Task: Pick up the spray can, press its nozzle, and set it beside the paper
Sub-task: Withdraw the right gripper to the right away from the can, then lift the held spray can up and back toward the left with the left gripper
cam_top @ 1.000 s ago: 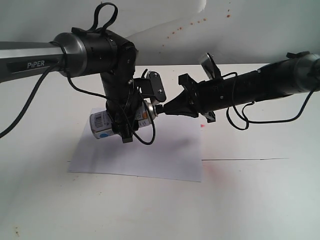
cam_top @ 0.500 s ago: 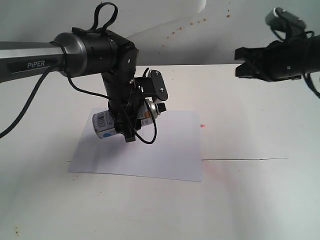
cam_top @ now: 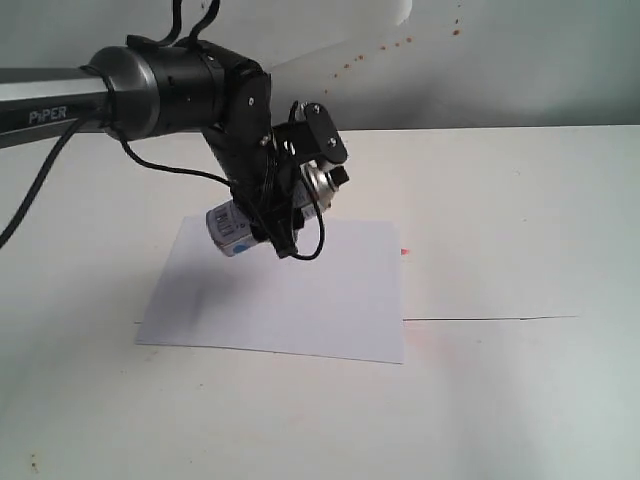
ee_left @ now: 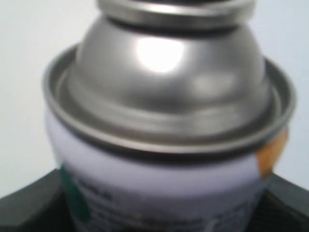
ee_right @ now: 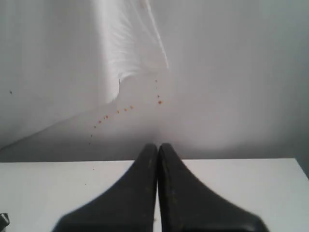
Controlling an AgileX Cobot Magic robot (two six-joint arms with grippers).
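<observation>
Spray can (cam_top: 228, 222) aloft over the paper (cam_top: 290, 305), clamped in the left gripper (cam_top: 268, 215).
Can hangs tilted above the paper's far edge, off the sheet, with its nozzle (cam_top: 340, 177) aimed up and toward the paper's right side. The left gripper grasps the can's body. Broad white worktop (cam_top: 500, 400) lies open to the right of the paper and nearer than it, crossed by a thin dark line (cam_top: 490, 319) running from the paper's right edge. Right gripper (ee_right: 158, 147) is clenched tight. "PiPER" (cam_top: 50, 114) reads on the left arm (cam_top: 150, 85); the can's label (ee_left: 159, 193) is too blurred to read.
</observation>
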